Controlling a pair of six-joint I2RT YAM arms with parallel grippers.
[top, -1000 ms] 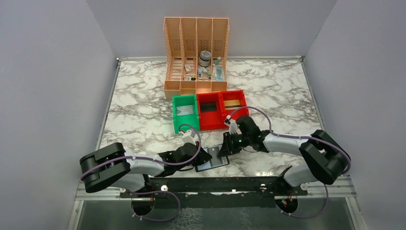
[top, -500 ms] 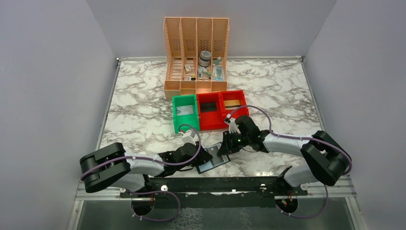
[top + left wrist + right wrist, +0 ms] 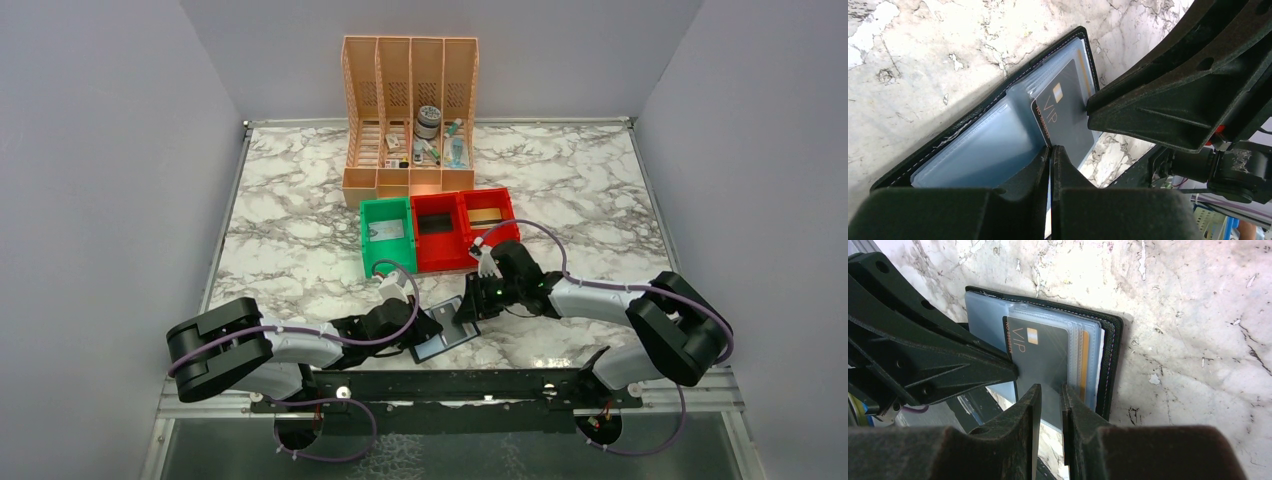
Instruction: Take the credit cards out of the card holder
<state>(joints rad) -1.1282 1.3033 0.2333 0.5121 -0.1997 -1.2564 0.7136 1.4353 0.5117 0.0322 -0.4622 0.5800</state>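
Left wrist view shows the card holder (image 3: 973,155) lying open on the table (image 3: 923,60), near its front edge between our two arms. A dark grey card (image 3: 1063,120) marked VIP sits in a clear sleeve (image 3: 1075,347), and a tan card (image 3: 1084,365) shows edge-on behind it. Our left fingers (image 3: 1065,170) are pinched all but together, on that dark card's near corner as far as we can tell. Our right fingers (image 3: 1030,410) stand narrowly apart, resting on the dark card's face. We judge the cards light, stiff and slick, so a flat squeeze on a bare corner should hold, pulling straight out along the sleeve's mouth. The sleeves look soft and floppy and the holder light. It will likely drag along unless the other arm pins it.
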